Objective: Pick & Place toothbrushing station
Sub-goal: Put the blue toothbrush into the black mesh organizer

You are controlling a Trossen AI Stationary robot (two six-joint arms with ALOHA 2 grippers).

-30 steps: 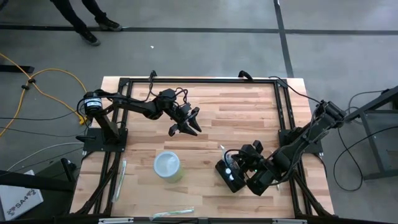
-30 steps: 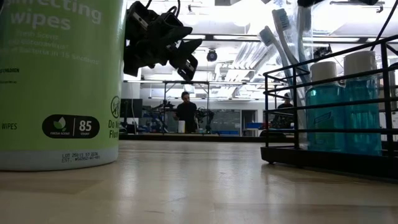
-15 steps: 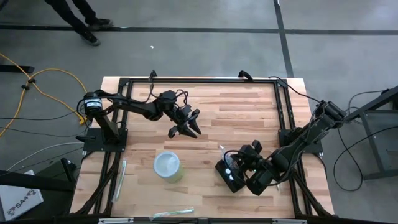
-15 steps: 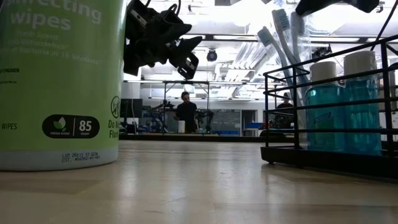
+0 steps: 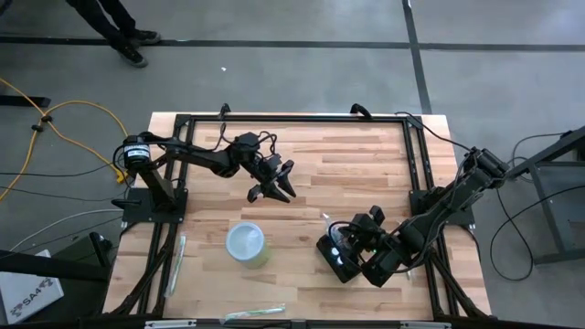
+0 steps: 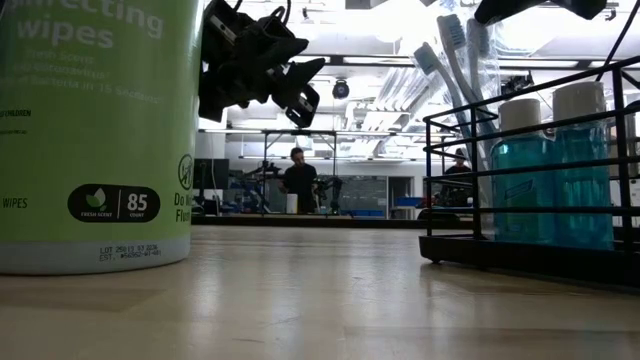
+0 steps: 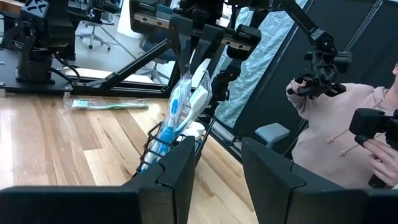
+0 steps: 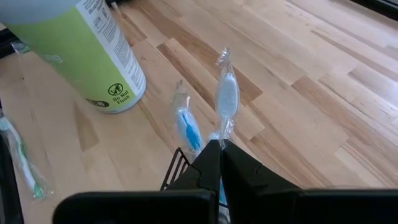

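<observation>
- Station (image 5: 335,256): black wire holder at about 4 o'clock on the desk (image 5: 347,174), standing upright. It carries wrapped toothbrushes (image 6: 450,60) and two teal bottles (image 6: 555,170).
- Right claw (image 5: 345,245): over the station, fingers pressed together. In the right wrist view they hover well above the station's rim (image 8: 177,163), holding nothing.
- Left claw (image 5: 271,189): hangs above the desk near centre, toward 11 o'clock from the station and well apart from it, fingers part-way open and empty.
- Judgement on step: there is no grasp on the station yet. A pinch on the wrap alone would likely pull a brush out rather than lift the holder; better to take the wire rim or a wall.
- Lift straight up and slowly, since bottles and brushes stand tall and could tip. Keep the holder level in transit.
- Wipes tub (image 5: 246,244), pale lid and green body, stands at about 7 o'clock, near the station; route away from it.
- Desk: light wood planks, black frame round the edge. Loose wrapped brushes (image 5: 175,263) lie along the 8 o'clock edge and one (image 5: 254,313) at 6 o'clock.
- Room: grey floor, yellow cable (image 5: 55,119) at 10 o'clock, a person's legs (image 5: 119,27) beyond 11 o'clock. A person (image 7: 348,130) in a pale hoodie shows past the desk.
</observation>
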